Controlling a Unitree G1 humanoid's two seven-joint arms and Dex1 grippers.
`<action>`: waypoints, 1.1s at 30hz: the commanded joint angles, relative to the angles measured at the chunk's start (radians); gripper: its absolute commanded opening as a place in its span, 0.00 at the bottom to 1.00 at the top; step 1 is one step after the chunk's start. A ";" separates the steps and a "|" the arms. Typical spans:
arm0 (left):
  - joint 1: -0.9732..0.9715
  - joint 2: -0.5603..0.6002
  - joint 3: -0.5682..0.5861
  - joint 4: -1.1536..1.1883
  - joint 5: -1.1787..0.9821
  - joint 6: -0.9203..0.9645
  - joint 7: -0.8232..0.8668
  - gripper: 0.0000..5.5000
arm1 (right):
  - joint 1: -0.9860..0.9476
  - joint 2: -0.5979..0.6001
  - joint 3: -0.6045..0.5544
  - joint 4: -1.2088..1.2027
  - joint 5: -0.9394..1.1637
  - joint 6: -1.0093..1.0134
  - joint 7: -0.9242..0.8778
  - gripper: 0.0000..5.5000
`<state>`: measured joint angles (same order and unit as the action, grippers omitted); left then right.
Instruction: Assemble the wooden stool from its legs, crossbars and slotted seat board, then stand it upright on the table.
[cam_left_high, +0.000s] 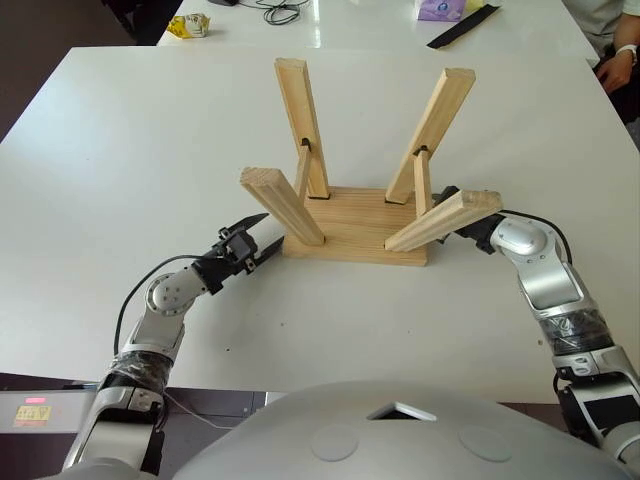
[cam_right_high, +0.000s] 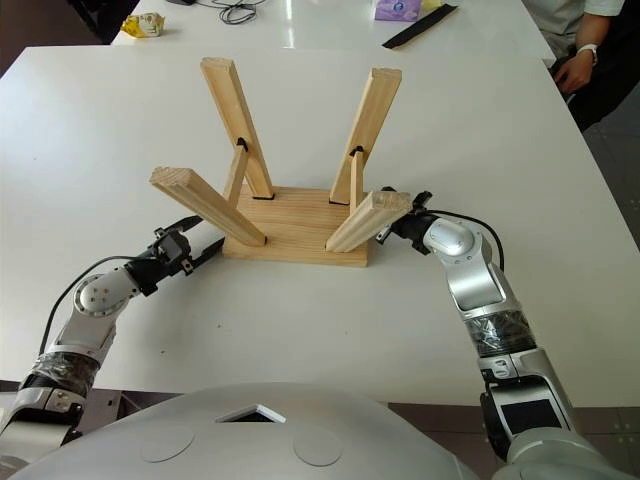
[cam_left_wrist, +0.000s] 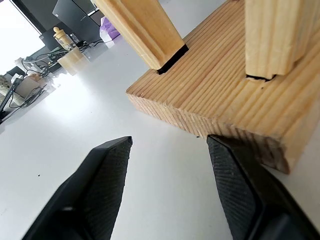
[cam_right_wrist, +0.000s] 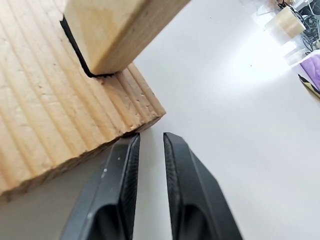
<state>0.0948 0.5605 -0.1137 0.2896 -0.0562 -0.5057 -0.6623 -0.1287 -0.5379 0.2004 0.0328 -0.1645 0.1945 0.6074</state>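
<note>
Resting inverted near the middle of the white surface (cam_left_high: 120, 150), the stool (cam_left_high: 355, 215) is seen legs (cam_left_high: 305, 120) upward (seat board flat down). The left end effector (cam_left_wrist: 169, 141) is held released at its near-left corner; the right end effector (cam_right_wrist: 150, 136) is clenched, empty, beside its right end.

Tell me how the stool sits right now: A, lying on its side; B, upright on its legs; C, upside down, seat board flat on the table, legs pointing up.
C: the seat board lies flat on the table with four legs rising from it.
</note>
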 joint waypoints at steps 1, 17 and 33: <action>0.003 0.036 0.007 0.021 0.022 0.089 -0.020 0.51 | 0.039 0.006 0.010 -0.055 0.008 0.016 0.008 0.16; 0.225 0.068 -0.004 -0.275 -0.005 0.204 -0.064 0.51 | 0.195 -0.008 0.002 -0.274 0.015 0.112 0.011 0.16; 0.224 0.070 0.019 -0.312 -0.030 0.240 -0.066 0.51 | 0.296 -0.054 -0.025 -0.409 0.028 0.167 0.033 0.16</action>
<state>0.2906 0.6285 -0.0722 -0.0030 -0.1018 -0.2927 -0.7084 0.1562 -0.5855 0.1783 -0.3505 -0.1552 0.3537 0.6291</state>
